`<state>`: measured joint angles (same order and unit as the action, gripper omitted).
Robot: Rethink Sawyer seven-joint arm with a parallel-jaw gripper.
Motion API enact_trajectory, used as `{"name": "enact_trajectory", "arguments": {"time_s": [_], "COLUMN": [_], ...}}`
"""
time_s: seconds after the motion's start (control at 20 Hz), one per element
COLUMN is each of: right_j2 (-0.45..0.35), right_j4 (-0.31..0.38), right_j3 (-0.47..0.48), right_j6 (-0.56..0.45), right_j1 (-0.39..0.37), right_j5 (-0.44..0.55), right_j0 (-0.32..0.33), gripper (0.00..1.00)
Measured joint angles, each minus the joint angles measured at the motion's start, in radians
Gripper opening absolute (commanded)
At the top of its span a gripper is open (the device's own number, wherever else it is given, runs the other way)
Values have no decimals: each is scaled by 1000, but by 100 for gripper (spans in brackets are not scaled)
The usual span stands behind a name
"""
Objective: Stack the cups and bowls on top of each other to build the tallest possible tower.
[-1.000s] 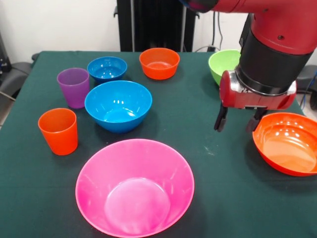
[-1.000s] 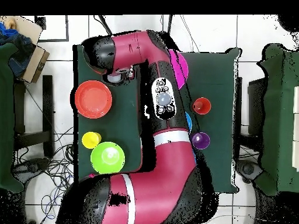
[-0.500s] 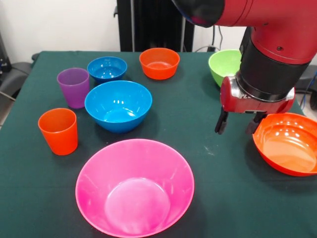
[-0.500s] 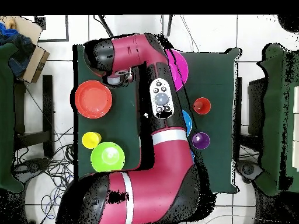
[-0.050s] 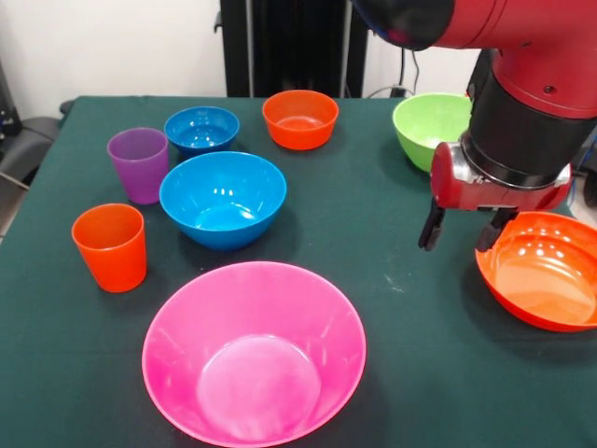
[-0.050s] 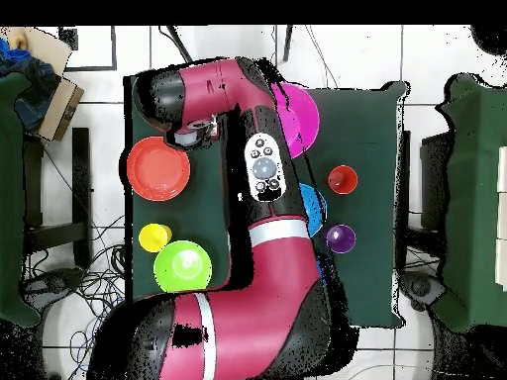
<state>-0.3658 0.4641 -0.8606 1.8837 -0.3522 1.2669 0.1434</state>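
Note:
My gripper hangs open and empty, well above the table beside the left rim of the large orange bowl; its right finger overlaps that rim. The lime green bowl stands just behind the arm. On the left are the medium blue bowl, small blue bowl, small orange bowl, purple cup and orange cup. The very large pink bowl sits at the front. From overhead a yellow cup shows between the orange bowl and green bowl.
The red arm covers the table's middle in the overhead view, hiding most of the blue bowls. Chairs and cables stand beside the table. A cardboard box lies off one corner.
The gripper has shifted right in the front view, closer to the large orange bowl's rim, still open. The cups and bowls have not moved.

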Motion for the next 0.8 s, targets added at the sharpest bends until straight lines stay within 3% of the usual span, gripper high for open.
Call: {"name": "enact_trajectory", "arguments": {"time_s": [0.8], "right_j2": [40], "right_j4": [-9], "right_j3": [0], "right_j6": [0], "right_j1": [0], "right_j5": [0], "right_j0": [-44], "gripper": [100]}}
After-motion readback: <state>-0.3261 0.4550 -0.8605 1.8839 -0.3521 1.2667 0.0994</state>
